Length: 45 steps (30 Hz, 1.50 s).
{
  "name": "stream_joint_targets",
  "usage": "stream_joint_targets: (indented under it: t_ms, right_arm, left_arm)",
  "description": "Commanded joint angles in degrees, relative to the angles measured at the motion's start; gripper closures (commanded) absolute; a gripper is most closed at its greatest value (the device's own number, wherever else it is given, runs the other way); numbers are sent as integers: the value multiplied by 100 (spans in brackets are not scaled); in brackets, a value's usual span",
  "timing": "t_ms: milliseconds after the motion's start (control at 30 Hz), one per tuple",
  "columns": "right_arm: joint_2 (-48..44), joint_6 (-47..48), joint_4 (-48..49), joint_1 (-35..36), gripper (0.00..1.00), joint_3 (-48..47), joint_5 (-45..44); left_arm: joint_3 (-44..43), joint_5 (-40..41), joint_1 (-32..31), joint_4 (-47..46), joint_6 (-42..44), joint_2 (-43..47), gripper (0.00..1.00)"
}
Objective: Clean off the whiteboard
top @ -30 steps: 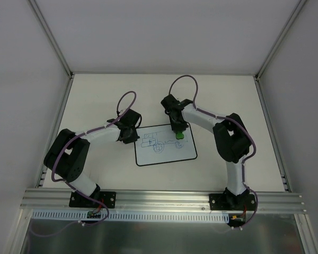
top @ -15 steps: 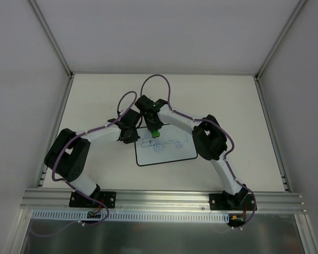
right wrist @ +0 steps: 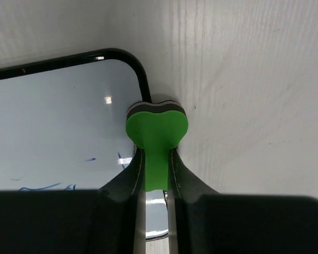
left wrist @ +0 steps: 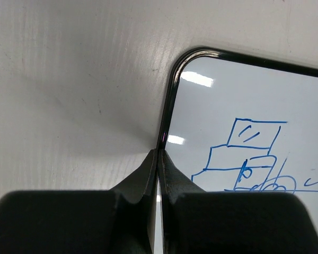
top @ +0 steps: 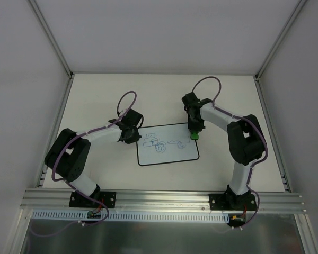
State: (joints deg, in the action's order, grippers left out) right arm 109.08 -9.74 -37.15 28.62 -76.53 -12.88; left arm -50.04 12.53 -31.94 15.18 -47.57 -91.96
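Whiteboard (top: 168,152) lies flat mid-surface (top: 95,100), long axis left to right. Your right pincer (right wrist: 155,159), clamped on the green eraser (right wrist: 157,127), sits at its far right corner, so the blue doodles (left wrist: 249,159) lie leftward. Your left pincer (left wrist: 158,159) is closed, pinching the left edge.

White whiteboard (top: 169,156) with black border and blue doodles; green eraser (right wrist: 156,129) with black base.

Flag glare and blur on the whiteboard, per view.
Left wrist: bright glints on the whiteboard near its corner, left end effector out of focus. Right wrist: small glints, green eraser sharp, right end effector blurred. Top external: even light, no glare.
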Motion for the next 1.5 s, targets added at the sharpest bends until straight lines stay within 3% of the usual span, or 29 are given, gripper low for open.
stream_joint_targets:
  t_ms: [0,167,333,467,633,800,967,1100,1200,1467]
  right_arm:
    - [78,78,-285,494,100,262,110]
    - [772,-203,-267,1705,100,-536,741]
    - [1283,-423,-276,2314,100,-1311,1192]
    - [906,-476,-276,2070,100,-944,851]
    - [62,-433,-197,936,100,497,411]
    - [-440,-555,138,241,99,1176,726]
    - [-265,-625,120,678,100,948,726]
    - [148,-889,15,1565,100,474,823]
    - [254,-1074,-73,1822,100,341,770]
    - [-615,-1399,-100,866,100,1517,-213]
  left_arm:
    - [82,109,-58,161,-165,-41,100]
    - [65,65,-58,152,-278,-59,100]
    - [82,47,-58,152,-384,-32,100]
    - [91,65,-58,152,-437,12,100]
    - [126,117,-58,143,-472,73,100]
    - [144,126,-58,134,-560,99,100]
    - [144,109,-66,117,-569,126,100]
    - [100,65,-58,117,-595,100,100]
    - [82,38,-66,117,-639,108,100]
    - [126,65,-58,117,-718,161,100]
